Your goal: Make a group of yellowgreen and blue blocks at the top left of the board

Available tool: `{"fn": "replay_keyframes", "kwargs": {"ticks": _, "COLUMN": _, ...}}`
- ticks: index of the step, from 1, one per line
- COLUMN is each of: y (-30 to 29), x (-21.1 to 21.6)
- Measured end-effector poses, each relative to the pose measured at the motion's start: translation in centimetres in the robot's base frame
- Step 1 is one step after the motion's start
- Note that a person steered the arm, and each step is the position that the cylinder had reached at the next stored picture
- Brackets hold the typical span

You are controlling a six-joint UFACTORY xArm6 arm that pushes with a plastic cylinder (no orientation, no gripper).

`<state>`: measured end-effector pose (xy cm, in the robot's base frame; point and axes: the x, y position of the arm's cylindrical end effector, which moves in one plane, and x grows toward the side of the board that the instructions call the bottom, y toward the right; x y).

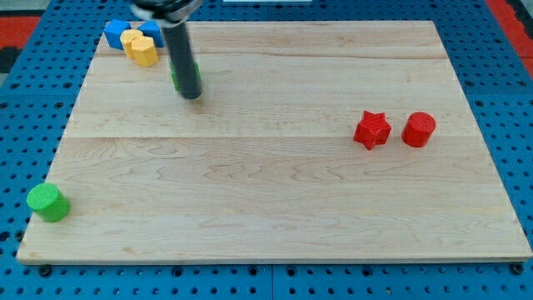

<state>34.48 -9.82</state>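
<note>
Two blue blocks (116, 33) (151, 29) and two yellow blocks (131, 37) (144, 52) sit bunched at the board's top left corner. A green block (176, 77) lies just to their right, mostly hidden behind my rod. My tip (191, 94) rests on the board at that green block's near side, touching or nearly touching it. A green cylinder (47, 202) stands alone at the board's bottom left corner.
A red star block (371, 129) and a red cylinder (419, 129) sit side by side at the board's right. The wooden board (275, 192) lies on a blue pegboard surface (516, 125).
</note>
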Motion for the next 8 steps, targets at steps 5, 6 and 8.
{"fn": "replay_keyframes", "kwargs": {"ticks": 5, "y": -0.3, "x": 13.5}}
{"fn": "replay_keyframes", "kwargs": {"ticks": 6, "y": 0.8, "x": 22.7}}
{"fn": "replay_keyframes", "kwargs": {"ticks": 8, "y": -1.0, "x": 27.4}}
